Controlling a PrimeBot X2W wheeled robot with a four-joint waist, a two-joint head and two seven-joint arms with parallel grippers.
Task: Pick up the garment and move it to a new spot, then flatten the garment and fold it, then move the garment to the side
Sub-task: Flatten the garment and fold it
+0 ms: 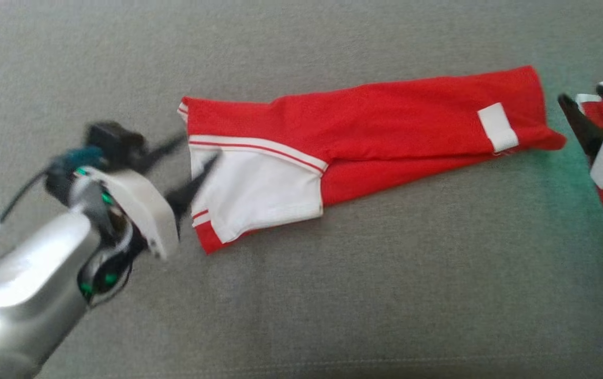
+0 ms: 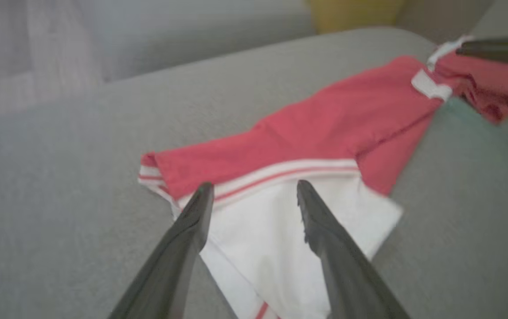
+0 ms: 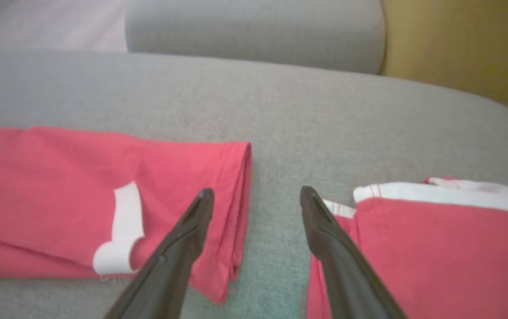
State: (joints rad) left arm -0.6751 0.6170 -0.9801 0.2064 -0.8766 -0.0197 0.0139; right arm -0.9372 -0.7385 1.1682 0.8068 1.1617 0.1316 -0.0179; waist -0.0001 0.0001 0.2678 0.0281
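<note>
Lying stretched across the grey cushion [image 1: 301,295], the red garment [image 1: 385,121] is folded into a long, narrow strip that runs from the middle-left of the head view up toward its right side. Its left end carries a white panel [image 1: 259,189] edged with a red-striped band, and a small white patch [image 1: 497,127] sits near its right end.

The left claw [image 1: 201,146] is at the garment's left end, blurred in the head view, with its two dark fingers spread wide. The left wrist view makes this plainer: the left claw [image 2: 254,185] stands open over the white panel with nothing between its fingers. Whether a fingertip touches the cloth cannot be told.

The right claw [image 1: 580,93] shows at the right edge of the head view, just past the garment's right end, also spread wide. The right wrist view adds what the head view crops: the right claw [image 3: 256,190] is empty, bare grey cushion shows between its tips, the garment's folded end lies by one finger, and a second piece of cloth [image 3: 435,248], red with a white band, lies by the other. A strip of cushion separates the two cloths there.

That same view also takes in a grey back cushion [image 3: 254,26] behind the seat and a yellow surface [image 3: 458,44] at the upper right.
</note>
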